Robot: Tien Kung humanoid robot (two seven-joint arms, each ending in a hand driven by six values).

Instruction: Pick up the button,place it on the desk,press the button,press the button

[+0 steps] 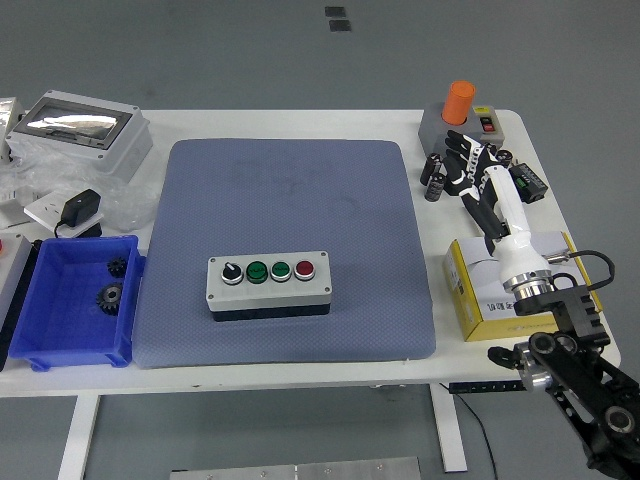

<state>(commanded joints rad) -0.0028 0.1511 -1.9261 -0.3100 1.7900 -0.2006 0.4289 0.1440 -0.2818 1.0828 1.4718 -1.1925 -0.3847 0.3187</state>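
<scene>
Sitting flat on the mat (pixel 290 190), the grey button box (pixel 268 286) shows four controls.

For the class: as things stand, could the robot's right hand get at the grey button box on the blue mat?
Probably yes. The right hand hovers off the mat's right edge, fingers spread and empty. The button box stands alone on the blue mat, with bare mat between them.

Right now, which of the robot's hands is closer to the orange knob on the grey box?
The right hand. It sits just in front of the orange knob, over the table's right side. The left hand is out of view.
</scene>
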